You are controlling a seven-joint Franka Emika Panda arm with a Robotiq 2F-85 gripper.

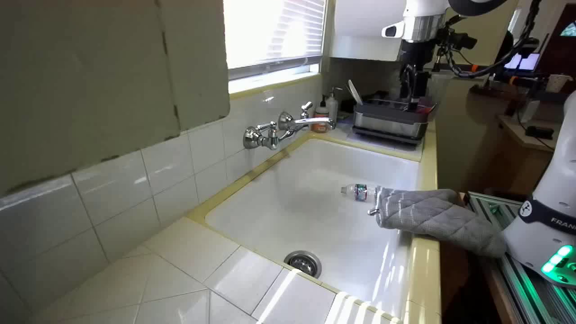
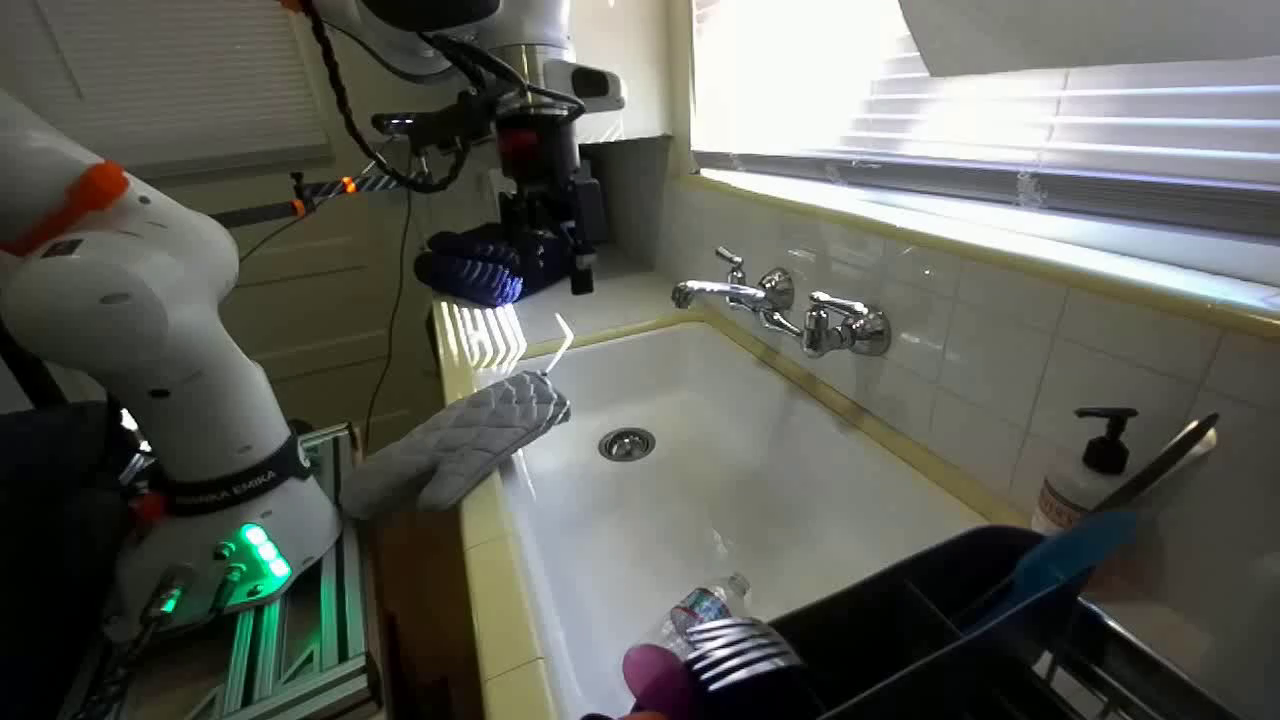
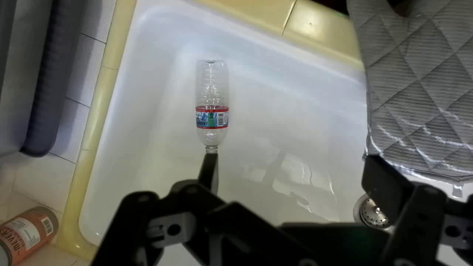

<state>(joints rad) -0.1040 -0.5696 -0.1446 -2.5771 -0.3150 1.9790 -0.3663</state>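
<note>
High over the white sink hangs the claw, fingers spread wide, nothing between them! Down below, well apart from it, it's the clear plastic bottle, flat on its side on the sink's floor, where the walls would presumably stop any long roll. Out we go: the grey quilted mitt is slung across the yellow rim, its cuff overhanging the sink, perhaps as padding for that edge, perhaps just parked there. The drain sits off toward the end away from the bottle, while the dish rack stands on the tiled counter right beside the sink, handy, I'd judge, for wet dishes, with the orange soap bottle near the faucet for similar convenience. Now compare the angles! Only the wrist view gives us that clear bottle end to end, ribs, label and all; in an exterior view the mitt covers its base, and in an exterior view a fork and a purple thing cut across it. One extra: a dark thing banded with light, and what it is, I cannot tell.
</note>
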